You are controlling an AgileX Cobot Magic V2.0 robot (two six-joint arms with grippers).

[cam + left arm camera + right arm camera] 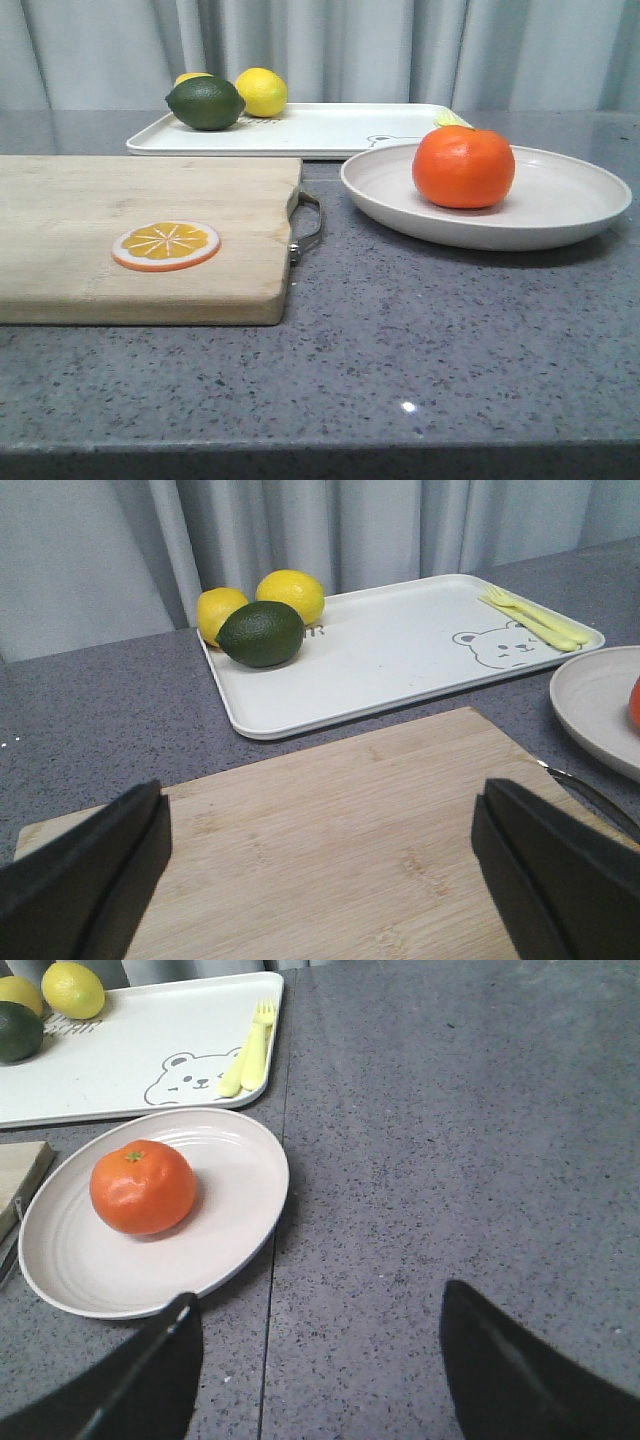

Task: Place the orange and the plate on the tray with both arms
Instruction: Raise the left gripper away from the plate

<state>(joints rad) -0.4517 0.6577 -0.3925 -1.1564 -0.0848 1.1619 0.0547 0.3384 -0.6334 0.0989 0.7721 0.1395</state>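
Surface [430,350]: grey speckled stone; the front strip nearest the camera is bare, as is the stretch right of the plate in the right wrist view.
Cutting board [140,235]: pale wood, front left, metal handle [308,228] on its right end, close to the plate's rim but apart from it.
Orange slice [166,245]: flat disc lying on the board, left of centre.
Left pincer [320,865]: fingers spread wide apart, holding nothing, over the board.
Right pincer [320,1360]: fingers wide apart, holding nothing, over bare surface just in front of the plate's near rim.
Plate [560,215]: wide, shallow, off-white, raised rim; on the surface, right of the board, just in front of the tray.
Orange [464,166]: whole, glossy, deep orange, slightly flattened, small green stem mark on top; sits in the plate, left of its middle.
Tray [330,128]: white rectangle, rounded corners, low rim, bear drawing near its right end; farthest back, middle bare.
Tray's left end: dark green lime [205,102] in front, two lemons [261,91] behind it.
Tray's right end: pale yellow fork [248,1052] beside the bear.
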